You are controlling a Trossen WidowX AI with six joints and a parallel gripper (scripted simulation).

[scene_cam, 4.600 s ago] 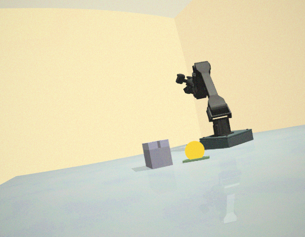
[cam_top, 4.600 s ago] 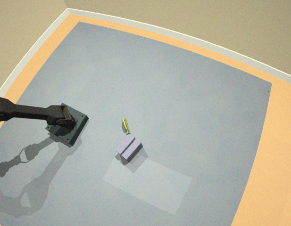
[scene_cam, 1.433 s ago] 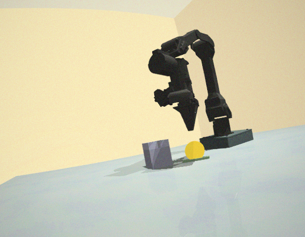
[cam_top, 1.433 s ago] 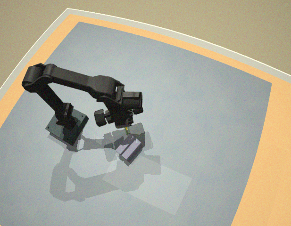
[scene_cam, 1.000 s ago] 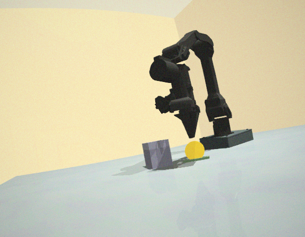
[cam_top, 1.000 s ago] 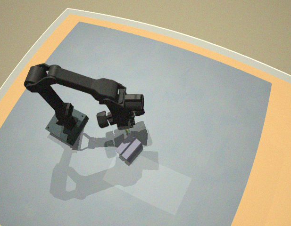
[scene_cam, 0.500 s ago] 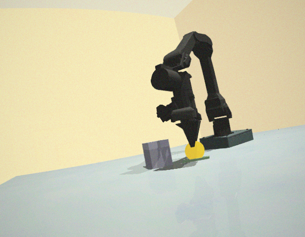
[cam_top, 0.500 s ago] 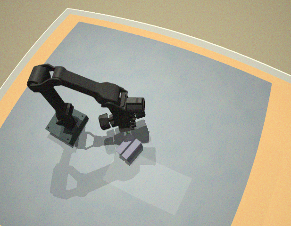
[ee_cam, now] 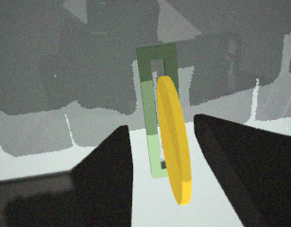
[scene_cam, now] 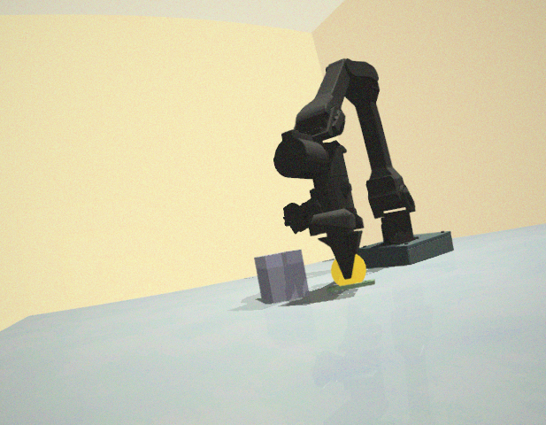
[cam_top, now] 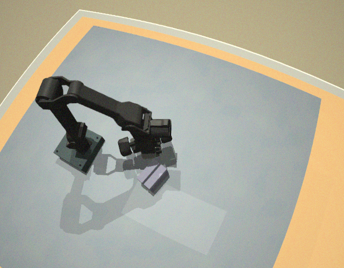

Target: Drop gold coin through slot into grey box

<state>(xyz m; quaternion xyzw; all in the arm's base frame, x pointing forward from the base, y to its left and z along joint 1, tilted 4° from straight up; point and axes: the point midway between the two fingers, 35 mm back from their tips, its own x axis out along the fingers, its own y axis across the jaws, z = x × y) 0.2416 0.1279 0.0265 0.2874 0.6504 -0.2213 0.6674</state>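
The gold coin (scene_cam: 360,269) (ee_cam: 174,142) stands on its edge in the green holder (scene_cam: 368,282) (ee_cam: 157,51). My gripper (scene_cam: 348,277) (ee_cam: 162,129) is open, with its fingertips low on either side of the coin. In the wrist view there is a gap between the coin and each finger, and the gap to the right finger is the smaller one. The grey box (cam_top: 153,177) (scene_cam: 281,276) stands beside the holder, its dark slot running across the lid in the top view. The arm hides the coin and the holder in the top view.
The arm's dark base plate (cam_top: 92,145) (scene_cam: 428,247) stands behind the holder, on the far side from the box. The arm's shadow falls over the table around the box and holder. A pale bright patch (cam_top: 192,216) lies on the table beyond the box.
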